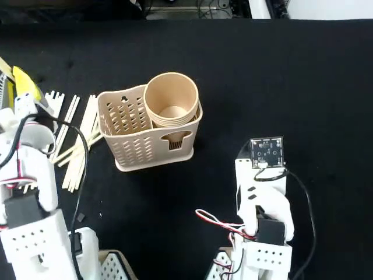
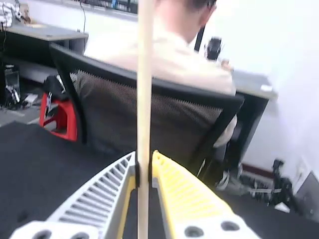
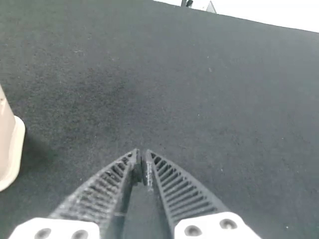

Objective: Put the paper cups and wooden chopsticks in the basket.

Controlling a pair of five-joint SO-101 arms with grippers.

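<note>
A perforated beige basket [image 1: 125, 125] stands left of the table's middle. Stacked paper cups [image 1: 171, 102] sit upright in its right compartment; the left compartment looks empty. Several wooden chopsticks [image 1: 81, 140] lie loose on the black cloth just left of the basket. At the far left, my left gripper [image 2: 143, 158] is shut on one wooden chopstick [image 2: 145, 74], which stands straight up between the white and yellow fingers. My right gripper [image 3: 142, 162] is shut on nothing, low over bare cloth right of the basket, whose corner [image 3: 7, 149] shows beside it.
The left arm [image 1: 26, 192] stands close beside the loose chopsticks. The right arm [image 1: 262, 198] rests near the front edge. Open black cloth stretches right of and behind the basket. The table's far edge [image 1: 192, 17] borders cables and desks.
</note>
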